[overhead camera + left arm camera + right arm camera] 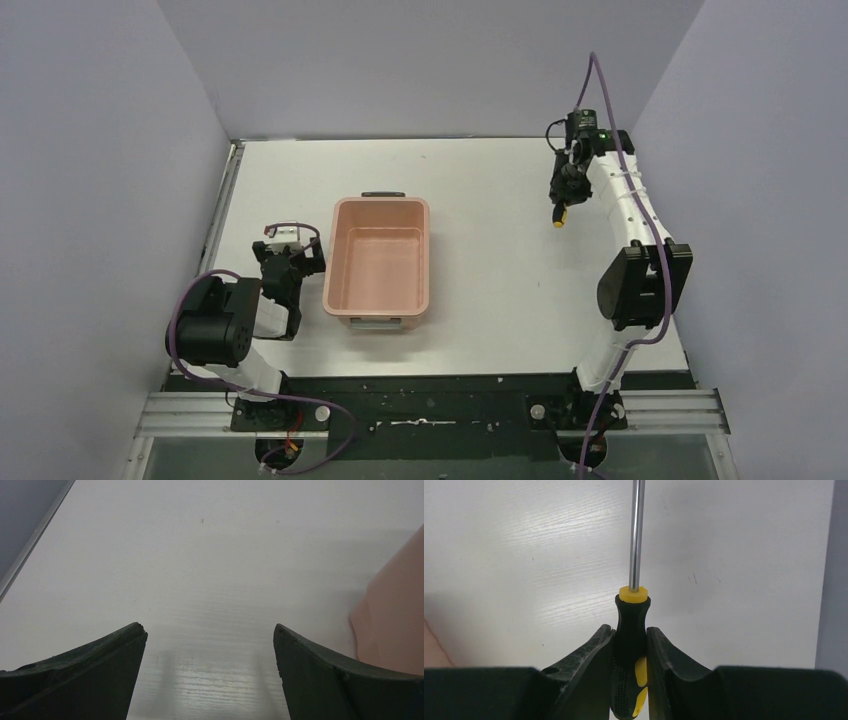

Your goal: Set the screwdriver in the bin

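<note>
Black-and-yellow screwdriver (630,625) handle pinched between right jaws.

— What kind of place are we looking at?
— It is looking like a robotics lab, a small test cell. Plain grey walls (100,150) are closing in a white counter (480,200) on three sides.
— What else is showing it?
— The left arm (212,330) and the right arm (640,285) are standing on a metal rail (685,410) at the near edge, and purple cables (596,80) are trailing from them.

The bin (380,203) stands on the table (500,280) just right of the left hand (209,629), the screwdriver (631,620) well right.
</note>
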